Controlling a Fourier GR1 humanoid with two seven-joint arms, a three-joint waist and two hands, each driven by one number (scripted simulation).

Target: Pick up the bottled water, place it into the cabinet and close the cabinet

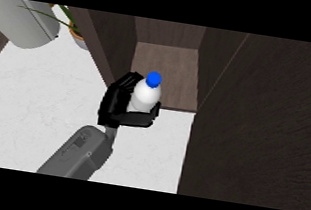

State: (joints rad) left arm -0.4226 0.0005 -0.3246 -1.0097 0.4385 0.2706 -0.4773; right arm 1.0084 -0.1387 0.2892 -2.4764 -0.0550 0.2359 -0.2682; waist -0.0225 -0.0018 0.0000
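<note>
White speckled bench [32, 103] meets a dark wooden cabinet [257, 142] (door open). Before its shelf [167, 71], the left hand [121, 107] has fingers curled around the upright, blue-capped bottled water [146, 93].

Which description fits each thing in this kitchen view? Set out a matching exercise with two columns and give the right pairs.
Things:
1. bottled water
2. bottle cap
3. cabinet shelf
4. potted plant

Descriptions:
A. blue
B. at the back of the counter, left of the cabinet
C. held in a black hand
D. brown, bare, inside the open cabinet

Pairs: 1-C, 2-A, 3-D, 4-B
</note>
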